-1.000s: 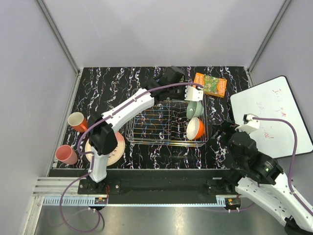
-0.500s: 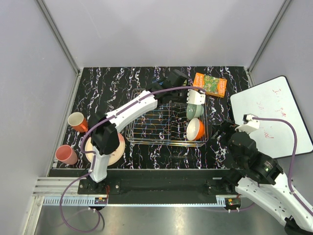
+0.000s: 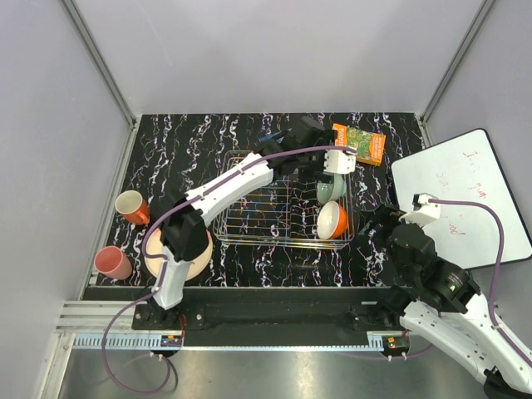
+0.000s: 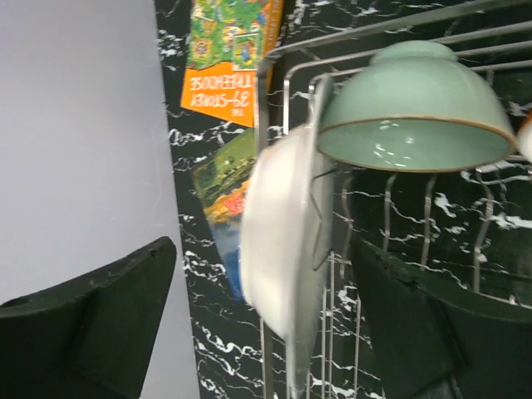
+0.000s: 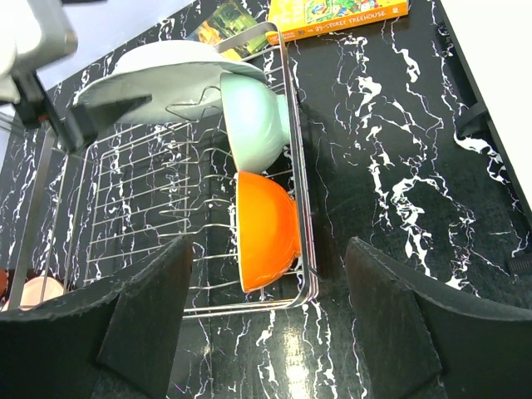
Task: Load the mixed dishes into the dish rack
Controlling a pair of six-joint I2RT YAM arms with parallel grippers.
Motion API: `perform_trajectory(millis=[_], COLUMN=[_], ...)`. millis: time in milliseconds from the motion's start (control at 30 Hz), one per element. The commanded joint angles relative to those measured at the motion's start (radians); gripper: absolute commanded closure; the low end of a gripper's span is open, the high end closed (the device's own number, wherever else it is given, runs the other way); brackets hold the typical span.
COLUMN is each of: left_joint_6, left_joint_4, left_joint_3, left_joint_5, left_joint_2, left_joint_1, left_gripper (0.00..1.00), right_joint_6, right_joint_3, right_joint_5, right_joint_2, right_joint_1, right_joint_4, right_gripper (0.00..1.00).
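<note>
The dish rack (image 3: 249, 218) stands mid-table. At its right end an orange bowl (image 5: 266, 229), a pale green bowl (image 5: 253, 120) and a white plate (image 4: 283, 241) stand on edge in a row. My left arm (image 3: 241, 174) reaches over the rack to its far right corner. There my left gripper (image 4: 266, 332) is open, its fingers apart on either side of the white plate. My right gripper (image 5: 274, 324) hangs open over the table by the rack's near right corner. On the table to the left lie a pink-and-cream plate (image 3: 193, 259), a pink cup (image 3: 112, 263) and an orange cup (image 3: 131, 206).
Printed books (image 3: 357, 143) lie just behind the rack's far right corner. A white board (image 3: 461, 195) with red writing covers the table's right side. Grey walls close in the left, back and right.
The left gripper has opened and let go of the white plate, which now stands in the rack. The left wrist has shifted slightly toward the back right. The right arm has not moved.
</note>
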Motion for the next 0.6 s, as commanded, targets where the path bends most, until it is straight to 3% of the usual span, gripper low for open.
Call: perform_trajectory(millis=[0, 367, 567], left_joint_6=[-0.011, 0.035, 0.055], left_joint_4=[0.061, 0.128, 0.165], left_joint_3=[0.093, 0.113, 0.220], left_joint_5=[-0.066, -0.103, -0.120], left_joint_2=[0.023, 0.043, 0.111], left_joint_1=[-0.001, 0.014, 0.036], left_gripper=[0.05, 0.03, 0.01], right_joint_6=[-0.002, -0.002, -0.006], right_joint_3=[-0.001, 0.005, 0.006], right_joint_5=[0.006, 0.005, 0.006], right_joint_2=[0.002, 0.009, 0.018], right_joint_1=[0.000, 0.000, 0.000], right_joint_4=[0.046, 0.053, 0.062], right_gripper=[0.18, 0.18, 0.18])
